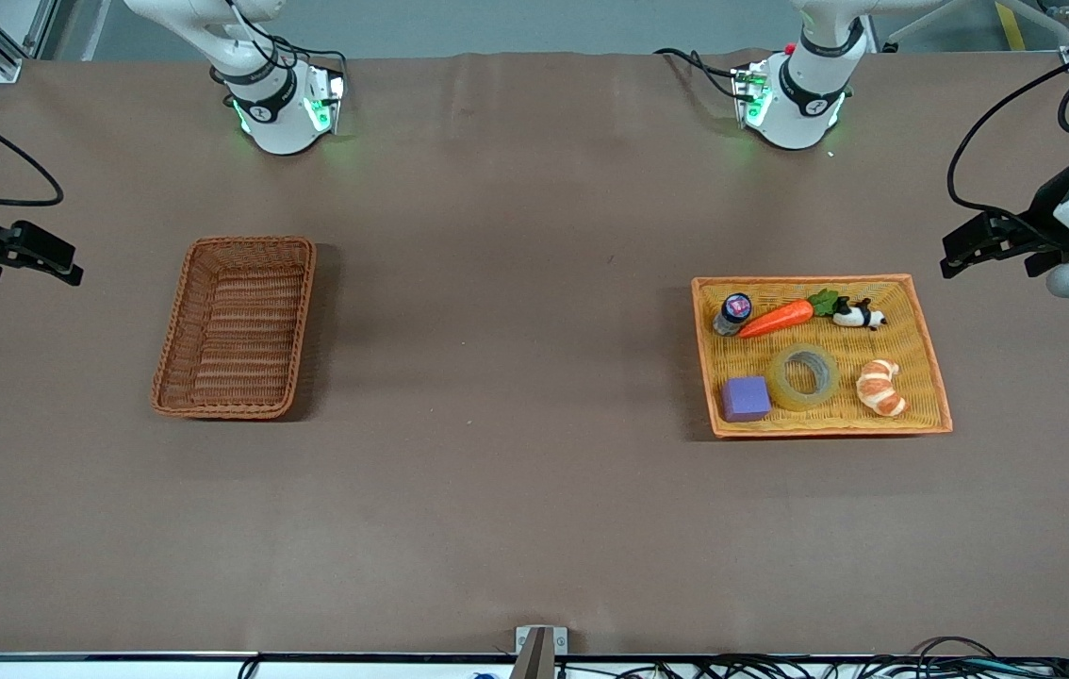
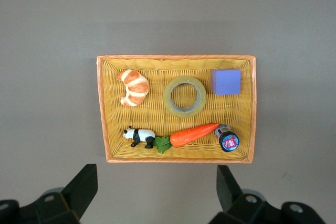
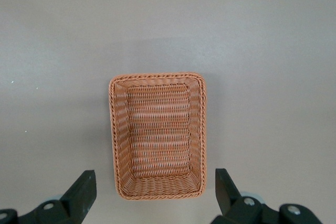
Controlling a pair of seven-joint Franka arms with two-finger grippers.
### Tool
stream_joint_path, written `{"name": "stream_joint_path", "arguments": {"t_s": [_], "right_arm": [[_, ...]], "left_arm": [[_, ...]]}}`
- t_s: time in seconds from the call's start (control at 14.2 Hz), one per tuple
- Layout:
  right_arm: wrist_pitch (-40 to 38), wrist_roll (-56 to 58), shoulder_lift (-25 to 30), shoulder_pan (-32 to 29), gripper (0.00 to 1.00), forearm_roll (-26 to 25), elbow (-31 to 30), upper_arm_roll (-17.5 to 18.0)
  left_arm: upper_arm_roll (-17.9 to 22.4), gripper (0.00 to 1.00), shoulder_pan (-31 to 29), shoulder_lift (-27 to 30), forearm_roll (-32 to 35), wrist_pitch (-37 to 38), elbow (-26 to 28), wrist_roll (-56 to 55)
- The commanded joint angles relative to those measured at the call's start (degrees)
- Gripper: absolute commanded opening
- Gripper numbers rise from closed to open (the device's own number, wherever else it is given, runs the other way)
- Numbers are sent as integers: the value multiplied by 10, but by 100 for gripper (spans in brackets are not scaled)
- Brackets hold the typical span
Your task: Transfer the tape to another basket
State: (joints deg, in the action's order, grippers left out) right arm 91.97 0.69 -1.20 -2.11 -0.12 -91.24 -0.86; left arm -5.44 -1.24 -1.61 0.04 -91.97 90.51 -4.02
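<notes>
The tape [image 1: 805, 376] is a translucent yellowish ring lying flat in the light orange-yellow tray basket [image 1: 803, 280], between a purple cube and a croissant. It also shows in the left wrist view [image 2: 185, 96]. The dark reddish-brown wicker basket [image 1: 242, 330] stands empty toward the right arm's end of the table, and it shows in the right wrist view [image 3: 157, 135]. My left gripper [image 1: 954, 253] [image 2: 156, 192] is open and empty, held high beside the yellow tray. My right gripper [image 1: 71, 264] [image 3: 155, 190] is open and empty, held high beside the brown basket.
The yellow tray also holds a purple cube [image 1: 746, 398], a croissant [image 1: 879, 387], a carrot [image 1: 780, 318], a toy panda [image 1: 860, 315] and a small bottle [image 1: 733, 313]. Bare brown tabletop lies between the two baskets.
</notes>
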Motion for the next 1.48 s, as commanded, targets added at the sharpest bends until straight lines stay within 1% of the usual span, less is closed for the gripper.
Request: {"name": "stream_joint_path", "arguments": {"t_s": [0.0, 0.49, 0.71, 0.92, 1.06, 1.13, 1.41], "right_arm": [[-3, 5, 8, -4, 100, -1, -5, 2], [-2, 5, 8, -4, 100, -1, -5, 2], [4, 5, 8, -6, 100, -1, -5, 2], [4, 5, 8, -6, 100, -1, -4, 2], [1, 5, 8, -6, 100, -1, -4, 2], [1, 5, 8, -6, 100, -1, -4, 2], [3, 5, 8, -6, 100, -1, -4, 2]], "left_arm": [[2, 100, 2, -1, 8, -3, -2, 4], [4, 100, 0, -2, 8, -1, -5, 1], [3, 100, -7, -14, 7, -13, 9, 11], [3, 100, -6, -38, 7, -32, 30, 10], [3, 100, -10, -53, 7, -77, 48, 10], [3, 100, -9, -67, 7, -91, 50, 10], [3, 100, -17, -135, 8, -109, 51, 10]]}}
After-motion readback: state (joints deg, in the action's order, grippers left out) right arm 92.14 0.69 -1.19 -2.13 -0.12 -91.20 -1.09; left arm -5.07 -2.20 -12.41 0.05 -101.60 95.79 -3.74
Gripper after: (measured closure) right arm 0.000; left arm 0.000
